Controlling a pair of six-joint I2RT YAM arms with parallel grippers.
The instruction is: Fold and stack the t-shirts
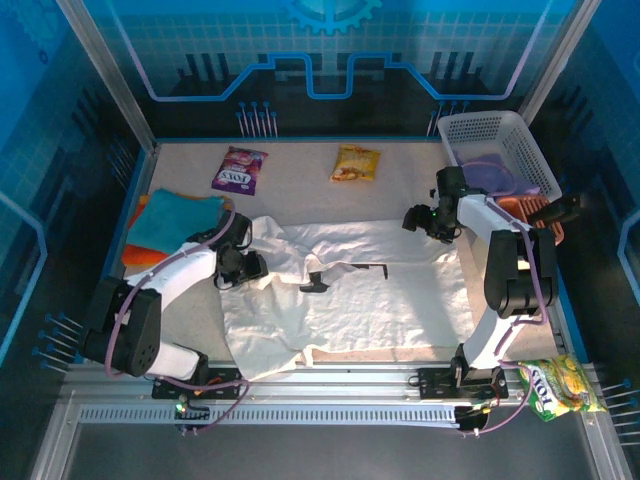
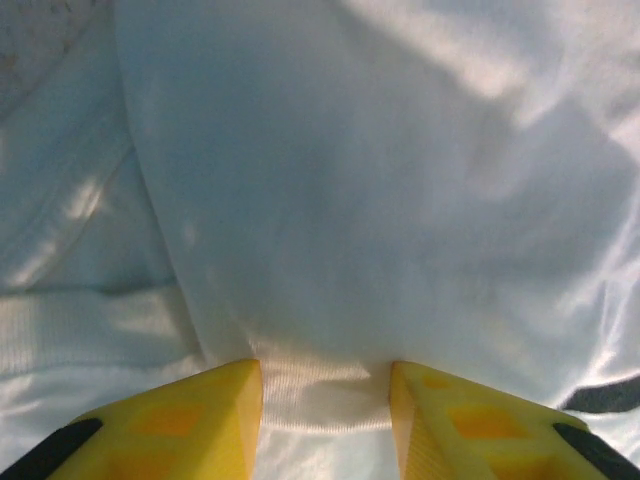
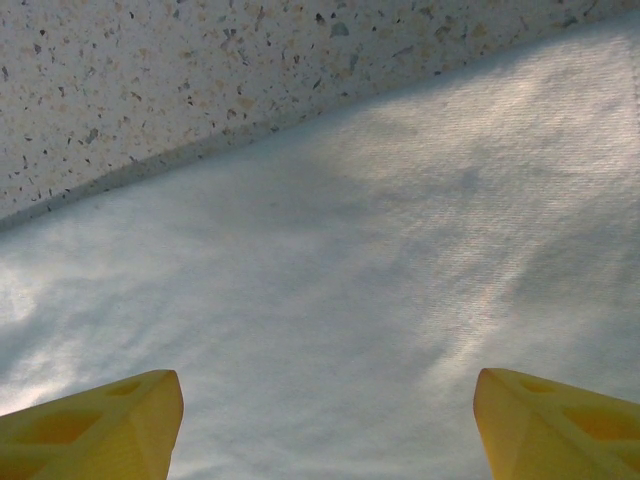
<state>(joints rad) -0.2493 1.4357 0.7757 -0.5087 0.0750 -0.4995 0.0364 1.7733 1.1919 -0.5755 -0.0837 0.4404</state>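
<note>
white t-shirt (image 1: 370, 290): soft, limp; grip at hems | left gripper (image 2: 325, 378): part open over its ribbed edge | right gripper (image 3: 328, 385): spread wide over its far edge

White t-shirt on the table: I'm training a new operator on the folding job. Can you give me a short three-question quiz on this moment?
1. True or false: the left pincer has a fold of the white t-shirt pinched between its fingers.
2. Which shirt lies on top of the folded stack at the left? A) teal t-shirt B) orange t-shirt C) white t-shirt
3. Fill in: the right pincer hangs ____ (open or shut) over the white cloth, near its edge.

Key: 1 false; 2 A; 3 open.
</note>
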